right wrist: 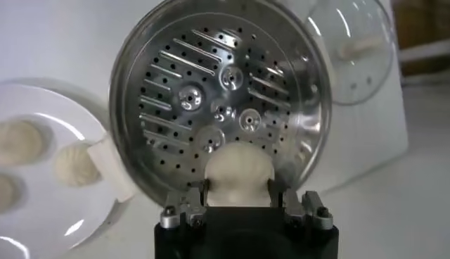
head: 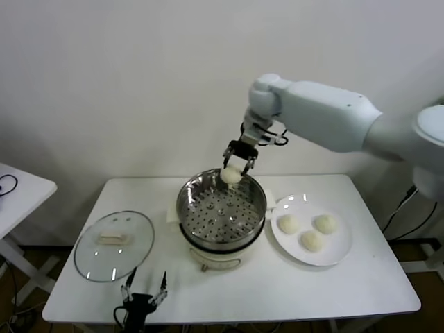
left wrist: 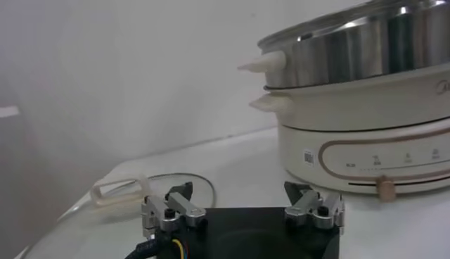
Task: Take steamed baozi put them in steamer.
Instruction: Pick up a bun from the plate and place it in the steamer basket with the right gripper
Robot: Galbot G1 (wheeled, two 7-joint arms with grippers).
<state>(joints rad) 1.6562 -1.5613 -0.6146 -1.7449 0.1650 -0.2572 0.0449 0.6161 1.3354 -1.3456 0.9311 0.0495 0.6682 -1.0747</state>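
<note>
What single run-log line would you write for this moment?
phase: carrying | right gripper: shut on baozi, above steamer far rim | left gripper: open, idle at table front | plate: three buns | tray: bare

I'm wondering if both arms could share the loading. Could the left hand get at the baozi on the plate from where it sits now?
Probably not easily. The left hand sits open at the table's front edge by the glass lid, and the steamer stands between it and the plate holding three baozi.
</note>
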